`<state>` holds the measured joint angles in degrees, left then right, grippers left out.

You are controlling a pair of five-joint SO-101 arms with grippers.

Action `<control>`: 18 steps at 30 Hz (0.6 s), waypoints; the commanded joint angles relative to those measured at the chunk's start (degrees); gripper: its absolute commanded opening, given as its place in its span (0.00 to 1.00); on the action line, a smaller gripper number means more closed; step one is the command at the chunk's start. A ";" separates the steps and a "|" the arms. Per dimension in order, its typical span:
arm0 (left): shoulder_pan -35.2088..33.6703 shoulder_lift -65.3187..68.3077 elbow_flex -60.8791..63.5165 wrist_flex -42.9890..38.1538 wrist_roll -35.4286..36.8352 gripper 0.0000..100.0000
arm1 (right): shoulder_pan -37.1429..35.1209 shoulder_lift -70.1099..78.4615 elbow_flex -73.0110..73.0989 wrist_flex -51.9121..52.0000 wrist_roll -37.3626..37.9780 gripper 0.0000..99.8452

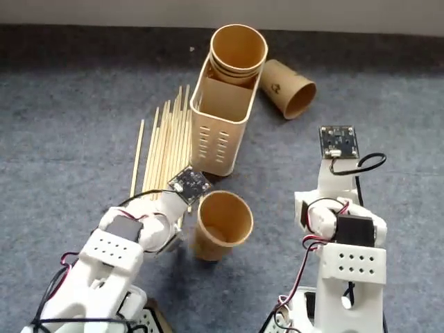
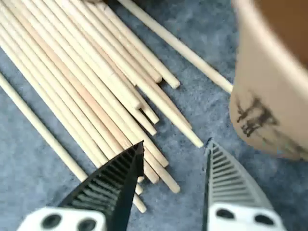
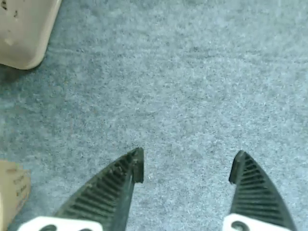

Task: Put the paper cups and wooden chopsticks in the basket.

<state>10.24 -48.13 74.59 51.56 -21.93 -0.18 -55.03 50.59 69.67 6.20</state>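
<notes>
Chopsticks (image 2: 96,86) partly hidden under left end effector (image 2: 173,147), spread empty; right end effector (image 3: 186,161) also spread empty

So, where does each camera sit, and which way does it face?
High view: fixed above, facing down over the grey mat; both arms show.
Left wrist view: on the left arm, facing chopsticks and a standing cup; open left claw shows.
Right wrist view: on the right arm, facing grey mat; open right claw shows.
High and left wrist share chopsticks, standing cup.
</notes>
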 commanded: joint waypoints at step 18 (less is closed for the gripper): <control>-24.92 -0.66 -29.49 6.59 5.27 0.22 | -27.47 9.89 -15.52 9.10 -3.69 0.29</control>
<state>-10.77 -48.22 51.21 56.48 -17.89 -21.36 -47.47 41.01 75.65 3.21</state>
